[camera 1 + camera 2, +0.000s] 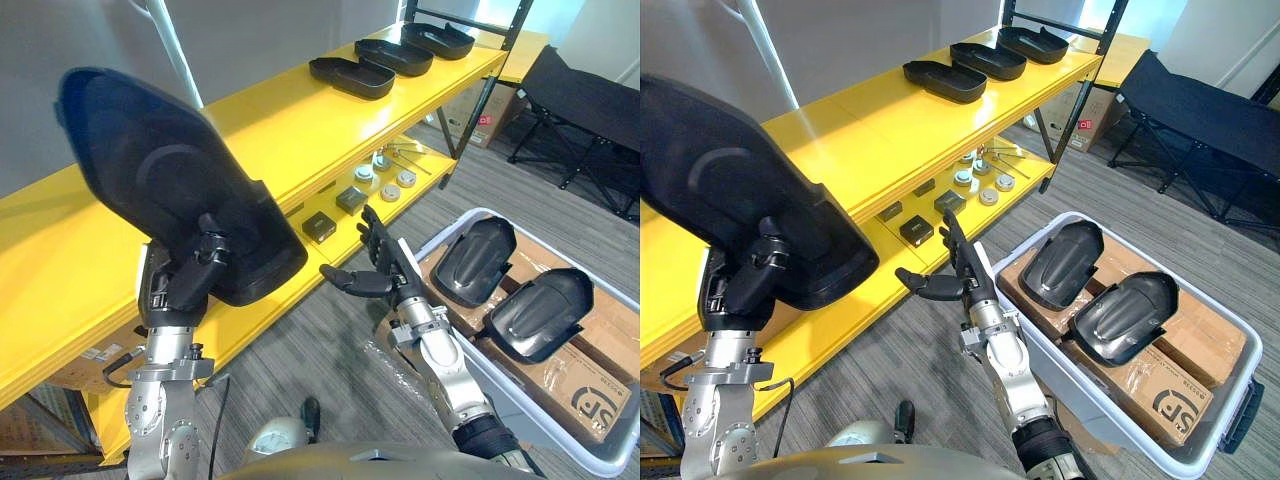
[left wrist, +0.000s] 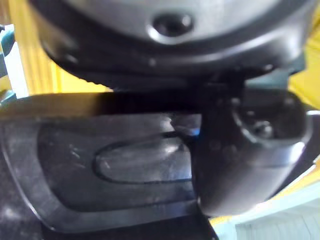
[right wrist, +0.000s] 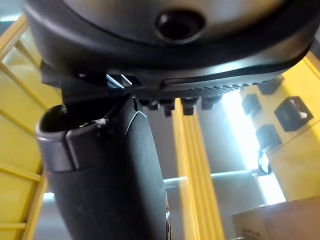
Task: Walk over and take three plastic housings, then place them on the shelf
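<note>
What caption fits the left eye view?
Left robot hand holds a black housing at the yellow shelf bearing three housings; right robot hand open.

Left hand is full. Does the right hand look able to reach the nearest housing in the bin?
Probably yes: the right hand is open and free, and that housing lies uncovered in the lidless bin beside it.

Workshop or parts store, long yellow metal shelf (image 1: 300, 120) running 8 to 1 o'clock, three black plastic housings (image 1: 352, 76) in a row on top at 1 o'clock, small fittings (image 1: 385, 182) on the lower tier, grey tote (image 1: 545, 425) with cardboard boxes (image 1: 600, 380) at 4 o'clock, grey plank floor (image 1: 500, 190), black folding cot (image 1: 590, 100) at 2 o'clock.
</note>
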Controlling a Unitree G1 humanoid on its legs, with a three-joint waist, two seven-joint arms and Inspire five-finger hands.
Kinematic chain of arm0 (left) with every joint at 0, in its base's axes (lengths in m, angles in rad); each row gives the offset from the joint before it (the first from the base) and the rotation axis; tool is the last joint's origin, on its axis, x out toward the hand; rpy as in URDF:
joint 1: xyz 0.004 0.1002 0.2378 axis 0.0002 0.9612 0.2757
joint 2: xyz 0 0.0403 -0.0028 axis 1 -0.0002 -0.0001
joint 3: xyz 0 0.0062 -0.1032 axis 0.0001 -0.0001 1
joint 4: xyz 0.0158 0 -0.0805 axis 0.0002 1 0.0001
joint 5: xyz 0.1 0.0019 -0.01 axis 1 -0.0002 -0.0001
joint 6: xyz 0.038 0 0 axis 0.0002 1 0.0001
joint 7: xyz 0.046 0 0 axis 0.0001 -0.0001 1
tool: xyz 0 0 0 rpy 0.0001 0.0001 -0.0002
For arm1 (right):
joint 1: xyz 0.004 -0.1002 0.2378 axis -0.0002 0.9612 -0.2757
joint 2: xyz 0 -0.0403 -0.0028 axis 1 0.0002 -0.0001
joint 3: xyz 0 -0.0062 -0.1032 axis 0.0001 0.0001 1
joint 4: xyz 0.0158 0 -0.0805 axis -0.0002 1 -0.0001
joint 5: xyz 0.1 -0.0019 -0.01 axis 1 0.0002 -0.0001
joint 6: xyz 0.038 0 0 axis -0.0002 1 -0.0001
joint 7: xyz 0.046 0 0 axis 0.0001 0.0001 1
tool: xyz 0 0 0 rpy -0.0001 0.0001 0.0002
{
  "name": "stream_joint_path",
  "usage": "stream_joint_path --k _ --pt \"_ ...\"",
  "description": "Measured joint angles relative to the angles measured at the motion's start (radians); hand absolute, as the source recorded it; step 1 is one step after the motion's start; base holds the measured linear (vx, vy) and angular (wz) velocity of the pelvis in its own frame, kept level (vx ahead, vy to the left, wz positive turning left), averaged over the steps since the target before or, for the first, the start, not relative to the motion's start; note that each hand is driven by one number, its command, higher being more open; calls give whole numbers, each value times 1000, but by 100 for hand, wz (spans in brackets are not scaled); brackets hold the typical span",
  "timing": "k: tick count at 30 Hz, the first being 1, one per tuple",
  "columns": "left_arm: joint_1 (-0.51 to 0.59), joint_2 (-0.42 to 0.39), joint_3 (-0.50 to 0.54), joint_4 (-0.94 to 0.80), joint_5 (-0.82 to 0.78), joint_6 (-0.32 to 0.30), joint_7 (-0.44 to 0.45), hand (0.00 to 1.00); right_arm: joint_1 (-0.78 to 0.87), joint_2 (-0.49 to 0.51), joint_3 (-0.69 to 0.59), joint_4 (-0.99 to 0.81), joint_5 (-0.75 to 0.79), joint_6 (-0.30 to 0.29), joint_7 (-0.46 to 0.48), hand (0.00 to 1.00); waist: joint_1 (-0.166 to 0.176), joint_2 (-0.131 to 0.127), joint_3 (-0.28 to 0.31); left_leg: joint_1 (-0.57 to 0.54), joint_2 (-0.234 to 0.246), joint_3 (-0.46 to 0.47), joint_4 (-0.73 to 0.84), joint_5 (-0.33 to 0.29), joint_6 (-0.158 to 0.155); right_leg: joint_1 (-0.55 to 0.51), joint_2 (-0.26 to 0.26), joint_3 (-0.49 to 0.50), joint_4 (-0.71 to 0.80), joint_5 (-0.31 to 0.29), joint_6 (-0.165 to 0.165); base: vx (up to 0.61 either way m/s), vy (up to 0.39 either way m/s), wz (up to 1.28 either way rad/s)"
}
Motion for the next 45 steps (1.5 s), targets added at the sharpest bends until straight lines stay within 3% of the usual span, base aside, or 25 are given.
stream_joint_path --k 1,3,10,12,14,15,16,18,19,20,21,23,25,28,30,32,34,35,36,38,40,42,43,44,45 --pt "-3 3 -22 0 0 -1 -20 0 13 5 -23 -4 3 0 -2 100 -12 7 4 -8 2 -6 -6 22 0 -10 6 7 13 0 2 -46 -68 40" --pt "-7 6 -46 0 7 -1 -39 0 29 14 -54 -6 7 0 9 100 -17 11 8 -9 5 -15 -29 63 -13 -13 13 3 12 17 44 -29 -54 24" --pt "-47 11 -63 0 17 -1 -8 0 37 16 -52 -73 7 -12 74 100 -15 22 16 0 12 -33 -93 101 -23 -16 26 -4 11 14 53 -27 -34 10" --pt "-47 11 -63 0 18 -1 -17 0 31 18 -47 -77 7 -34 67 100 -4 19 16 2 7 -25 -103 97 -17 -13 17 -16 15 5 52 -15 19 13" --pt "-46 12 -62 -4 18 -1 -41 0 23 18 -48 -77 8 -46 30 100 12 6 24 13 -15 19 -99 84 -8 1 -31 -44 60 -25 42 27 62 36" --pt "-45 12 -62 -7 18 -1 -46 0 23 18 -52 -77 9 -47 21 100 12 0 27 18 -24 28 -88 75 -2 7 -47 -53 83 -32 31 96 59 58" --pt "-42 6 -62 -11 18 -1 -55 0 23 11 -55 -77 10 -50 3 100 8 4 30 23 -28 20 -67 67 10 -16 -87 -42 211 -25 17 133 97 66" --pt "-39 12 -60 -12 20 -1 -63 0 28 11 -69 -77 23 -63 -21 100 7 2 31 46 -45 -3 -53 50 33 -101 -165 35 447 30 -72 163 135 49" --pt "-36 15 -50 -14 20 -1 -62 0 25 15 -74 -77 42 -79 -25 100 11 -1 32 64 -51 -11 -55 39 44 -159 -195 86 561 103 -146 214 122 18" --pt "-30 19 -30 -17 21 -1 -55 0 18 24 -75 -77 47 -92 -27 100 7 -4 35 85 -56 -26 -56 25 61 -212 -219 138 661 182 -143 218 95 14" --pt "-30 25 -21 -17 23 -1 -46 0 15 30 -74 -77 47 -99 -25 100 6 -5 36 93 -57 -34 -54 18 69 -240 -220 163 715 157 -130 219 63 12" --pt "-30 41 10 -16 43 -1 -6 0 -7 28 -73 -77 47 -116 -10 100 2 9 46 129 -46 -50 -52 1 73 -293 -177 175 761 17 -76 169 53 9" --pt "-39 76 38 -16 38 -2 13 0 -47 20 -73 -85 45 -116 -7 100 3 17 50 154 -40 -65 -53 -9 54 -315 -86 184 571 -47 -39 162 54 16" --pt "-85 106 47 1 20 -4 36 0 -82 -13 -78 -166 -7 -116 -46 100 0 21 53 167 -43 -111 -53 -23 48 -360 18 305 278 -14 17 148 -37 48" --pt "-110 105 46 27 -3 -5 56 0 -87 -35 -88 -212 -43 -116 -58 100 -17 12 50 188 -50 -179 -31 -41 22 -347 35 368 199 8 42 242 -159 91" --pt "-118 105 45 27 -9 -6 60 0 -88 -36 -114 -230 -42 -116 -60 100 -24 -4 43 192 -55 -225 -12 -59 -1 -315 48 388 151 25 28 211 -212 102" --pt "-115 103 46 27 -34 -7 60 0 -96 -35 -153 -231 -39 -116 -64 100 -16 -35 28 182 -60 -250 22 -111 -19 -244 64 371 68 91 1 194 -280 80" --pt "-111 74 48 38 -49 -7 58 0 -102 -45 -174 -229 -20 -115 -49 100 -15 -29 28 150 -16 -175 109 -192 -16 -189 81 328 28 124 16 149 -304 56" --pt "-100 47 49 40 -53 -5 63 0 -102 -57 -185 -230 8 -113 -34 100 -21 -1 27 119 53 -100 185 -236 -50 -163 115 307 17 117 -4 145 -292 56" --pt "-106 18 25 75 -75 1 54 0 -99 -82 -216 -214 51 -108 3 100 -20 43 45 51 144 -18 417 -276 -89 -91 172 275 -13 75 -25 177 -225 39" --pt "-113 15 -1 124 -74 15 52 0 -82 -92 -236 -206 74 -108 27 100 -23 46 50 -9 207 96 534 -296 -102 -29 181 243 -48 76 -27 198 -182 24" --pt "-115 12 -51 149 -72 22 49 0 -74 -91 -265 -206 82 -134 25 100 -42 48 50 -41 224 132 426 -285 -112 -9 172 219 -70 77 -25 177 -66 19" --pt "-119 8 -87 149 -68 30 36 0 -68 -88 -292 -206 82 -144 10 100 -52 65 46 -43 226 127 311 -232 -128 -3 166 213 -76 80 -20 229 107 7" --pt "-123 6 -120 148 -60 42 13 0 -46 -85 -318 -206 79 -146 -19 100 -52 78 39 -15 224 129 213 -82 -126 7 166 215 -76 83 -13 289 152 -2" --pt "-129 13 -130 150 -56 44 1 0 -32 -73 -329 -206 79 -146 -29 100 -52 71 41 11 212 142 190 -74 -101 16 150 222 -76 85 -9 244 199 -15"
